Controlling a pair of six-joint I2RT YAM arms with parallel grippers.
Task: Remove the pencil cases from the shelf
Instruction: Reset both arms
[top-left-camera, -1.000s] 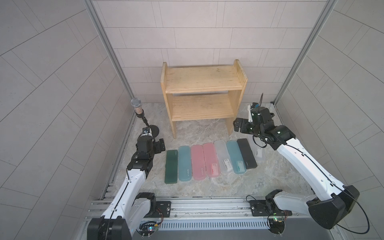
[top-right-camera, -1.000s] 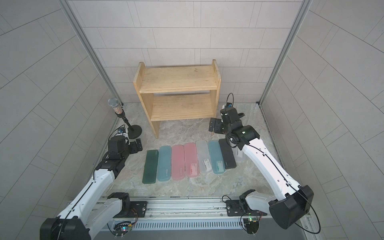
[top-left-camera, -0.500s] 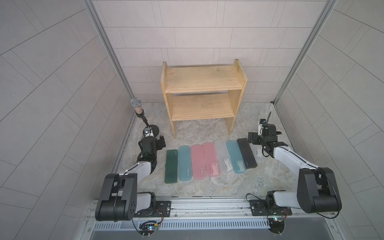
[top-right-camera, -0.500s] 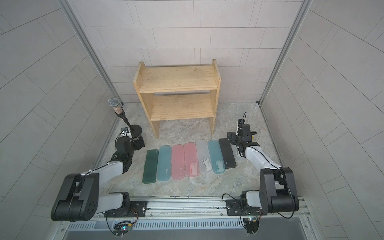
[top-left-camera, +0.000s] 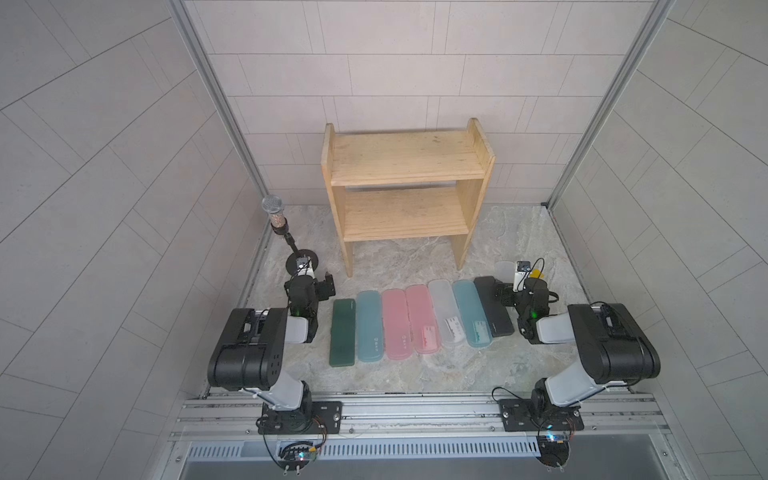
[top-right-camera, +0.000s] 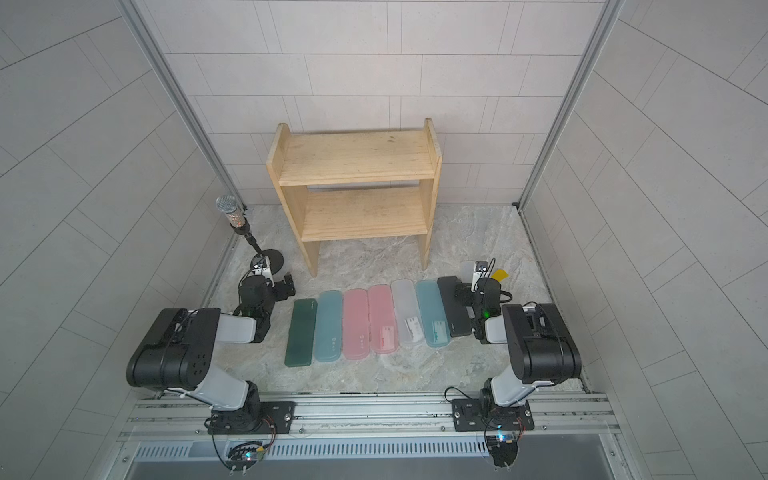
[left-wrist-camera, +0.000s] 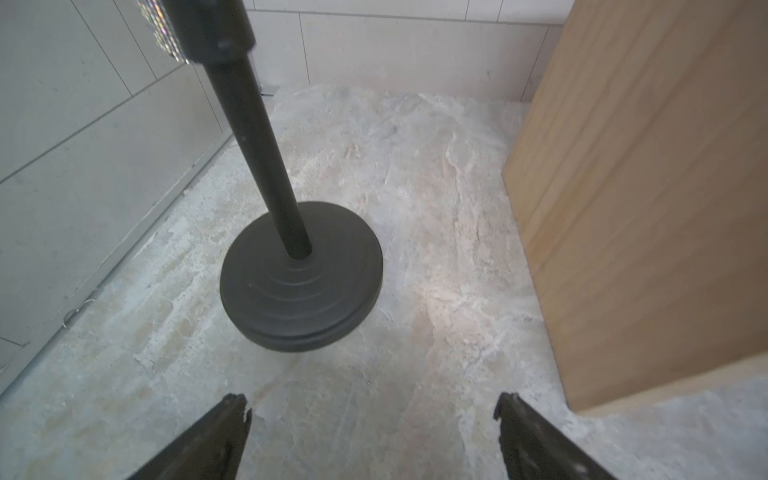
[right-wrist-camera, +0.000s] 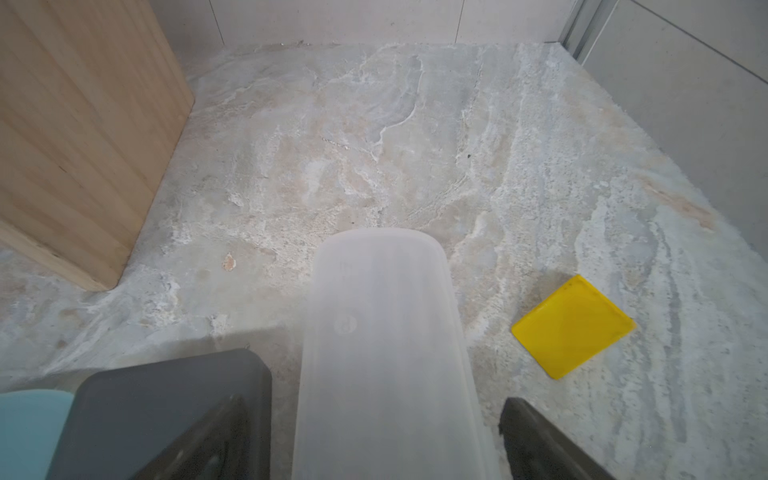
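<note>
Right wrist view puts the right claw (right-wrist-camera: 372, 401) spread over a frosted clear case (right-wrist-camera: 382, 332) flat on the bench (right-wrist-camera: 374, 145), jaws either side and not pinching: it looks set down. At 9 o'clock of the row the left claw (left-wrist-camera: 370, 397) is spread too, holding nothing. 7 other pencil cases (top-left-camera: 419, 320) lie side by side in a top view, likely lined up to keep each reachable. At 12 o'clock the shelf (top-left-camera: 407, 166) stands bare on its 2 tiers, so removal looks complete
</note>
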